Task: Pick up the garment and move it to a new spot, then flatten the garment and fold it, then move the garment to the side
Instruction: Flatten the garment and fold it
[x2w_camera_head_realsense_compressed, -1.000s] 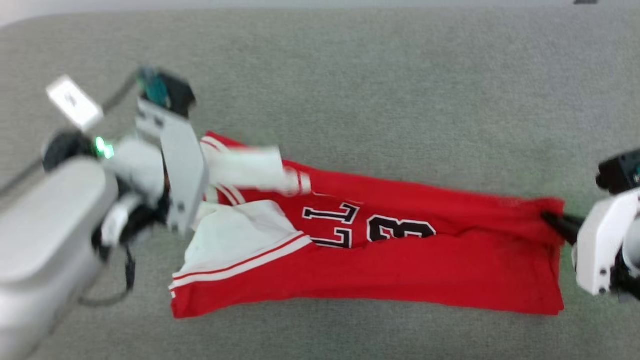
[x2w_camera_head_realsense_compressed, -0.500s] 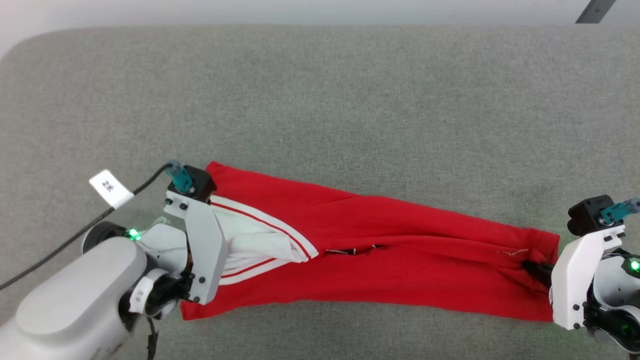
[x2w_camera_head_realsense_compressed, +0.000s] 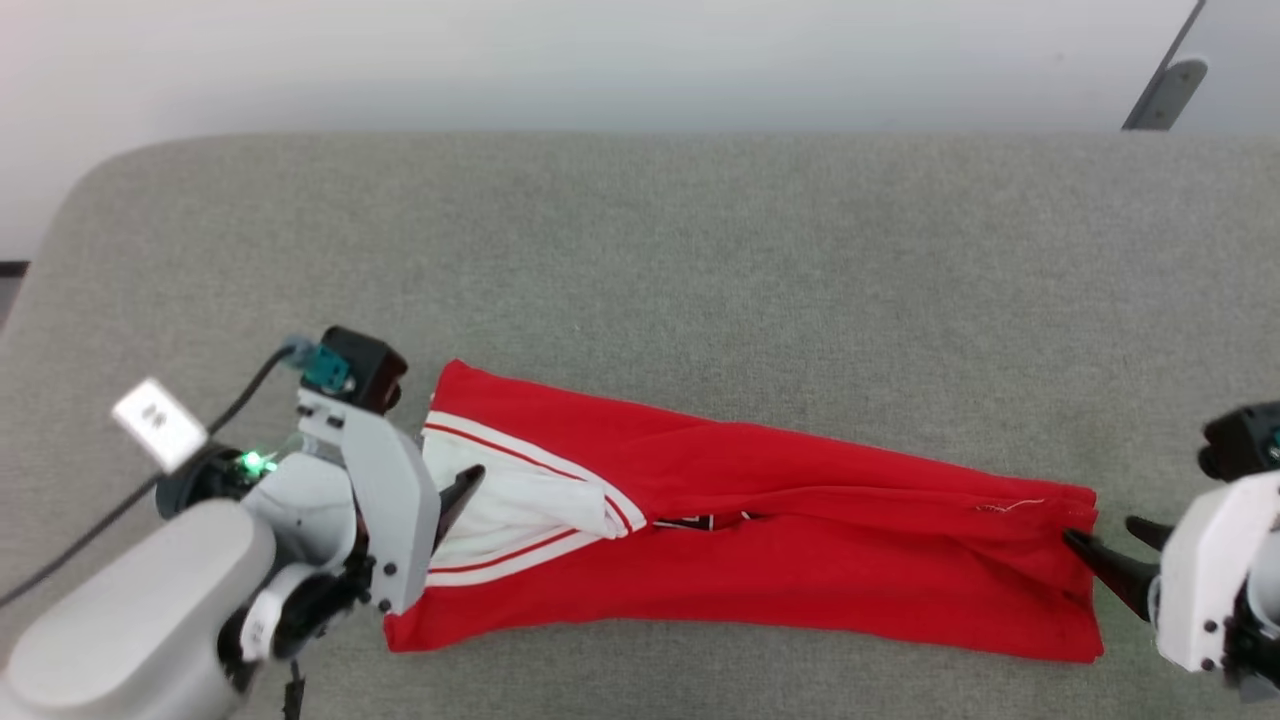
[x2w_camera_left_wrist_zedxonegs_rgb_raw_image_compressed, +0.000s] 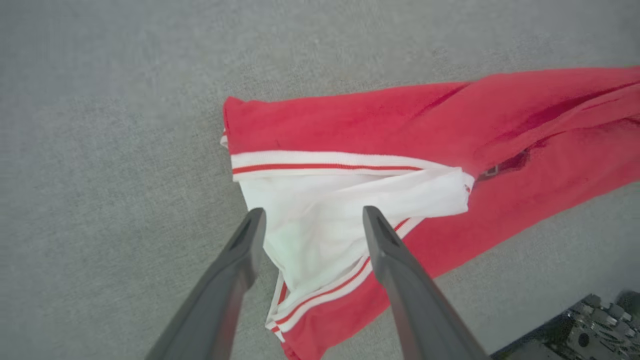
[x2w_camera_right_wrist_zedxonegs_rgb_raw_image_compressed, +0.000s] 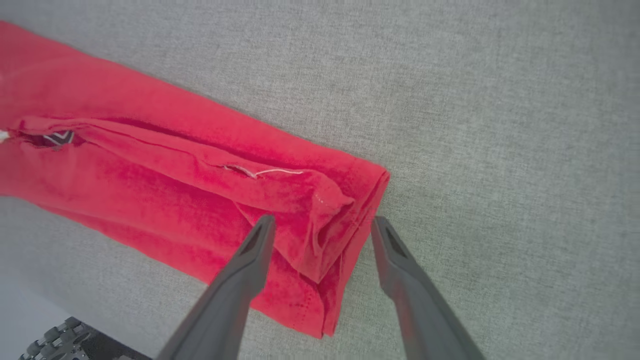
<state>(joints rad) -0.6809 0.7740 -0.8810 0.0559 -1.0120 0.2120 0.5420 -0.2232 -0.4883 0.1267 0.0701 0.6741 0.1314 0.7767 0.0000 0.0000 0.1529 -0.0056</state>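
Carrying everything: one grey counter (x2w_camera_head_realsense_compressed: 700, 250).
Red garment (x2w_camera_head_realsense_compressed: 800, 560): one, folded into a long strip across the counter, white sleeve (x2w_camera_left_wrist_zedxonegs_rgb_raw_image_compressed: 350, 200) end at the robot's left, hem (x2w_camera_right_wrist_zedxonegs_rgb_raw_image_compressed: 365, 200) at its right.
Robot's left gripper (x2w_camera_left_wrist_zedxonegs_rgb_raw_image_compressed: 310, 215): fingers spread, straddling the sleeve, pinching nothing.
Robot's right gripper (x2w_camera_right_wrist_zedxonegs_rgb_raw_image_compressed: 320, 222): fingers spread at the hem, one over red cloth, the other over bare counter just beside the edge.
Gripper count: two, one at each end of the garment.

There is one garment (x2w_camera_head_realsense_compressed: 780, 540) on one grey bench (x2w_camera_head_realsense_compressed: 700, 250). The pincers are two: one left pincer (x2w_camera_left_wrist_zedxonegs_rgb_raw_image_compressed: 313, 212) and one right pincer (x2w_camera_right_wrist_zedxonegs_rgb_raw_image_compressed: 322, 220). There is also one white tag (x2w_camera_head_realsense_compressed: 158, 424).
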